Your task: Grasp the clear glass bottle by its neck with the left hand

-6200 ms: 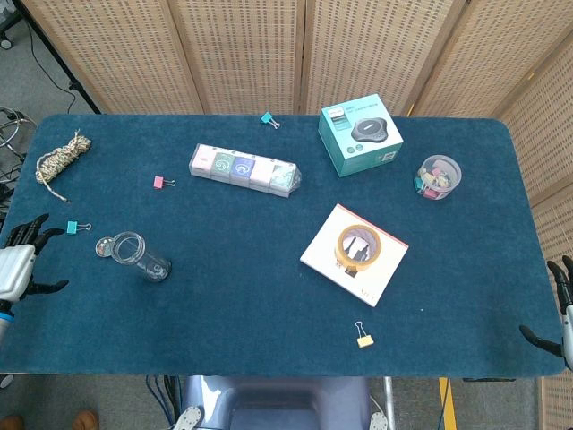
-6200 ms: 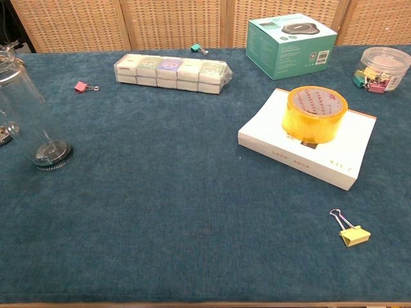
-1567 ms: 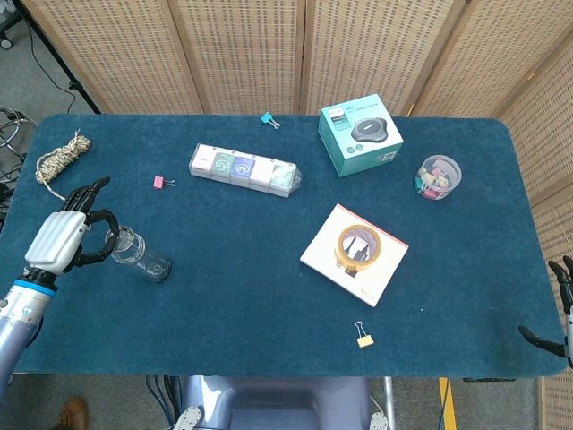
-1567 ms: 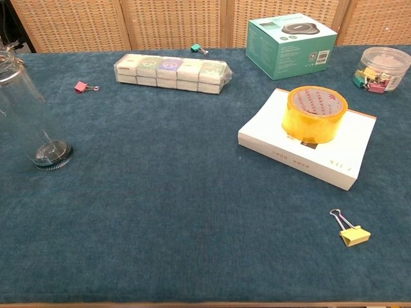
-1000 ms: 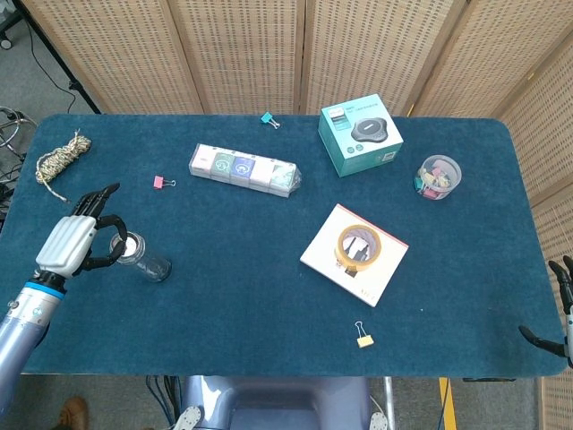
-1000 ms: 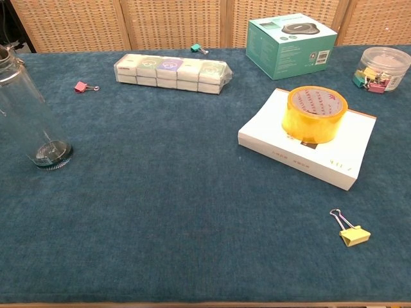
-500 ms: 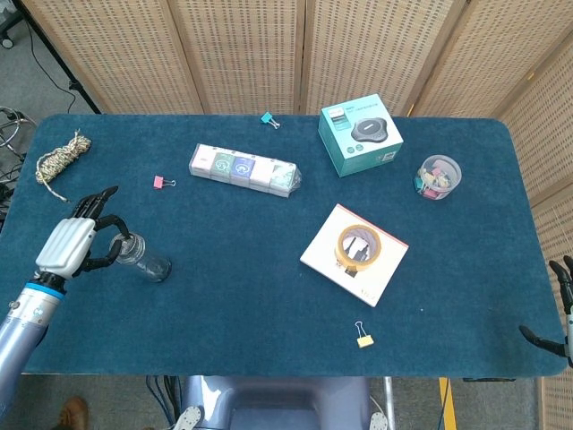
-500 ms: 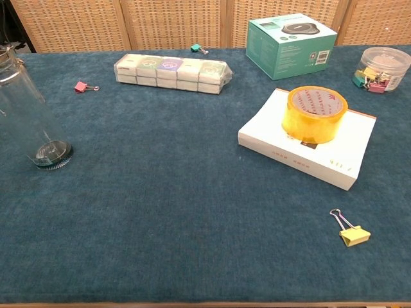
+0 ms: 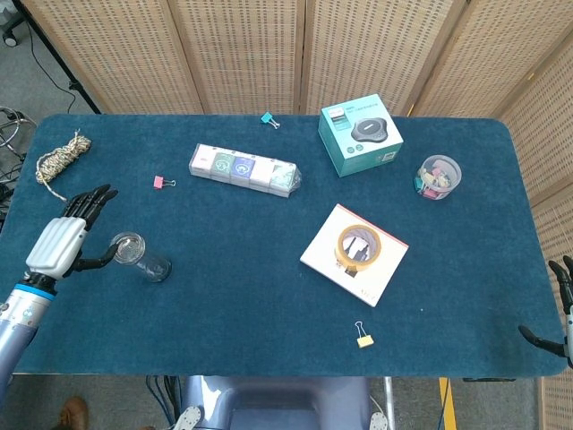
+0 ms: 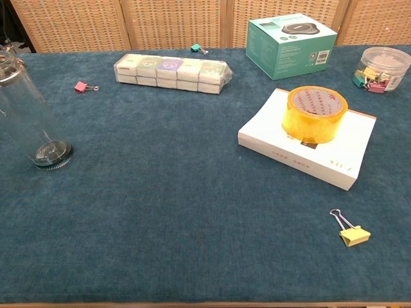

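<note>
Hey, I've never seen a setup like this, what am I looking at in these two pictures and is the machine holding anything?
This is a two-armed robot at a table covered in blue cloth. Both pictures come from its own cameras: the head view looks down from above, the chest view looks across the table from low down.

In the head view, the left robot hand sits beside the clear glass bottle, fingers spread and a thumb reaching toward the neck. It does not hold the bottle. The right robot hand waits at the table's far right edge, open.

Also on the table: a teal box, a roll of yellow tape on a white book, a pack of small boxes, a jar of clips, a bundle of twine and loose binder clips, including a yellow one.
</note>
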